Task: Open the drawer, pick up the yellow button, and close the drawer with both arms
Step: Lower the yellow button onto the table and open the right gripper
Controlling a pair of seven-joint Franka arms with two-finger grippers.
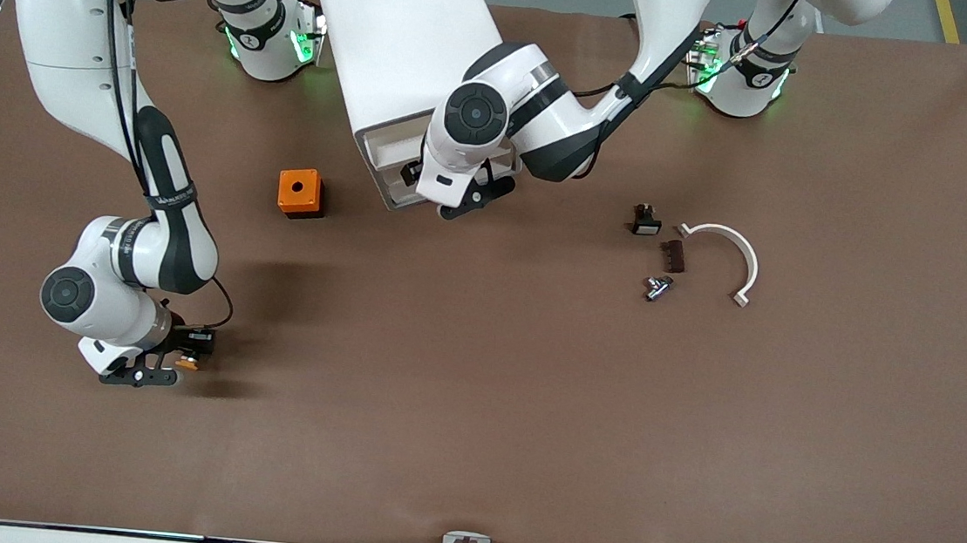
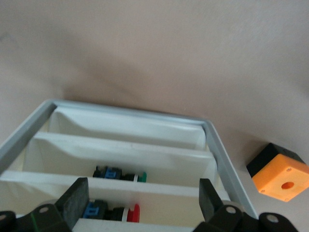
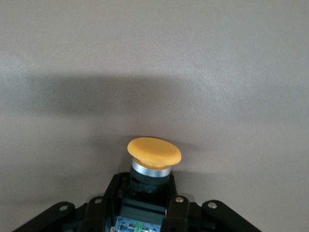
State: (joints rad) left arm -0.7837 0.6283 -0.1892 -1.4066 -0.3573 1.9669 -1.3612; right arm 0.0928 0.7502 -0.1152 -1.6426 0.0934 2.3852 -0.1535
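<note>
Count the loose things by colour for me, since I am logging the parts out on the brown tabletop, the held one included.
Orange: 2, the orange cube box with a round hole and the orange-capped push-button held in the right gripper.
Black: 1, small black part with a white face.
Brown: 1, small brown block.
Silver: 1, small metal fitting.
White: 1, curved white plastic bracket.
Total: 6

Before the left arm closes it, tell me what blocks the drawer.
Nothing visible does. The left gripper hangs open at the front of the pulled-out drawer, with its open compartments and the buttons in them ahead of its fingers. The right gripper, shut on the button, is over bare table.
</note>
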